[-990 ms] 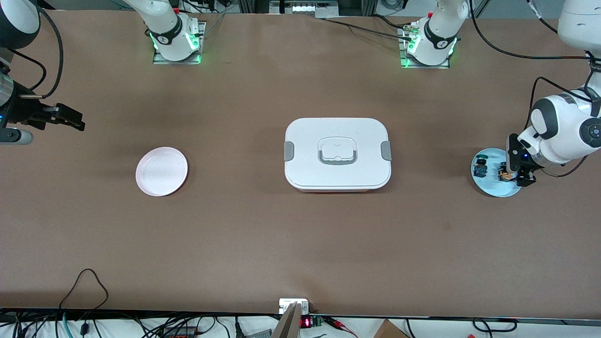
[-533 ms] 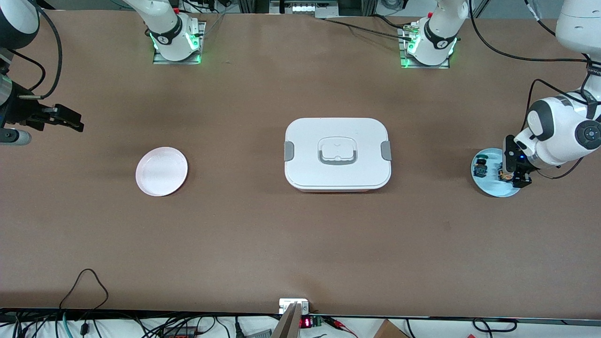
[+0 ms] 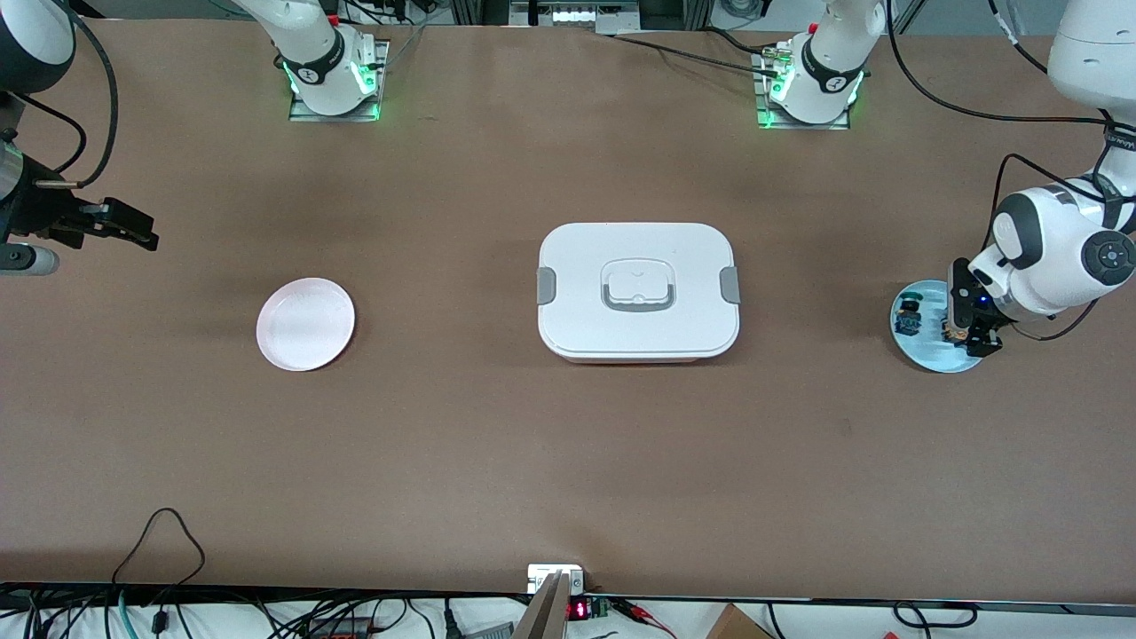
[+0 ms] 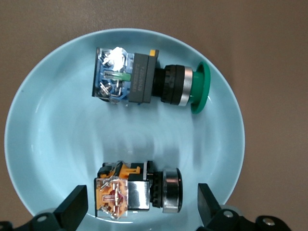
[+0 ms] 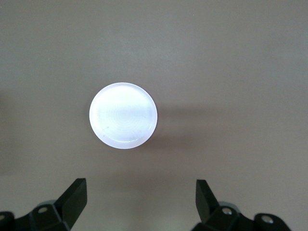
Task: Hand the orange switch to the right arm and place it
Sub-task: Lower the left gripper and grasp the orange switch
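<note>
The orange switch (image 4: 137, 190) lies on its side on a light blue plate (image 4: 43, 144) at the left arm's end of the table; it also shows in the front view (image 3: 952, 332). My left gripper (image 4: 142, 207) is open and low over the plate, its fingers on either side of the orange switch, apart from it. In the front view the left gripper (image 3: 969, 333) hides part of the plate (image 3: 927, 351). My right gripper (image 3: 124, 228) is open and empty, held in the air at the right arm's end of the table; the right wrist view shows its fingertips (image 5: 77, 192) over bare table.
A similar switch with a green button (image 4: 144, 82) lies on the same blue plate, also visible in the front view (image 3: 908, 315). A white plate (image 3: 305, 323) sits toward the right arm's end. A closed white lidded box (image 3: 637, 291) stands at the table's middle.
The left arm's wrist has shifted slightly toward the table's middle, bringing its gripper over the orange switch. The right arm has hardly moved.
</note>
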`<state>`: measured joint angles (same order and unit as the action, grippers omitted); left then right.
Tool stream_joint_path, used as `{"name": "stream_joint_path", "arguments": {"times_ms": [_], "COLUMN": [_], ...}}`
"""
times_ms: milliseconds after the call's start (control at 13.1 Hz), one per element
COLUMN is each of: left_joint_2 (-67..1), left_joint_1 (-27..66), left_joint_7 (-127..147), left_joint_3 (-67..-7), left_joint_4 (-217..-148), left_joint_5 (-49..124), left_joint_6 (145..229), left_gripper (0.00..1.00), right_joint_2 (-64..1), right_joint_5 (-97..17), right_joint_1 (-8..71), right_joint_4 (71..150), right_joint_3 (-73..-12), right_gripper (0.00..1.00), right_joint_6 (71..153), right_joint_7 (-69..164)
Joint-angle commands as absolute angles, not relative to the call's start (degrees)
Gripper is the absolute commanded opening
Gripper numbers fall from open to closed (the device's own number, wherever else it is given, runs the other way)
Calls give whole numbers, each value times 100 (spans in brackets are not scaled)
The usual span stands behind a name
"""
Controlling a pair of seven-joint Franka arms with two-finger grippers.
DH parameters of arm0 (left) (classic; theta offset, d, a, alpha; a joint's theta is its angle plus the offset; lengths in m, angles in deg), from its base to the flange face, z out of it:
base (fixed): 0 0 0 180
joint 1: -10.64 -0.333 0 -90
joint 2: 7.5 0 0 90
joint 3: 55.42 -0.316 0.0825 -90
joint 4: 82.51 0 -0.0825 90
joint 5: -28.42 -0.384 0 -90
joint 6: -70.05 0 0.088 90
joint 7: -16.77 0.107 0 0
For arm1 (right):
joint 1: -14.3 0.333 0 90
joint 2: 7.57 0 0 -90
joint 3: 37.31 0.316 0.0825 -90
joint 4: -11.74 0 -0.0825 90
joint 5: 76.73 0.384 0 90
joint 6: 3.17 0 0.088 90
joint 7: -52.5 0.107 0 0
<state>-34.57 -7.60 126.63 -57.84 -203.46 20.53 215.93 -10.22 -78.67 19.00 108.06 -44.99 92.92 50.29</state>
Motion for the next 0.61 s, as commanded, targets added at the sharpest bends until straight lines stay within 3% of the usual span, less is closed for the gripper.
{"name": "stream_joint_path", "arguments": {"times_ms": [0, 76, 152, 228, 533], "left_joint_2": [-3580, -3580, -3580, -3572, -3300], "left_joint_1": [-896, -870, -896, -905, -913], "left_joint_7": [12821, 12882, 12918, 12936, 12936], "left_joint_3": [-5700, -5700, -5682, -5613, -5279], "left_joint_4": [-20213, -20204, -20143, -20090, -19854], "left_joint_5": [2025, 2025, 2025, 2025, 2243], "left_joint_6": [21656, 21656, 21647, 21612, 20684], "left_gripper": [68, 31, 10, 0, 0], "right_joint_2": [-1056, -1056, -1047, -1047, -1047], "right_joint_5": [-7770, -7779, -7779, -7770, -7779], "right_joint_1": [1913, 1913, 1922, 1922, 1922], "right_joint_4": [10711, 10711, 10711, 10711, 10711], "right_joint_3": [-4505, -4505, -4505, -4505, -4505], "right_gripper": [100, 100, 100, 100, 100], "right_joint_6": [9280, 9280, 9280, 9280, 9289], "right_joint_7": [5092, 5092, 5092, 5092, 5100]}}
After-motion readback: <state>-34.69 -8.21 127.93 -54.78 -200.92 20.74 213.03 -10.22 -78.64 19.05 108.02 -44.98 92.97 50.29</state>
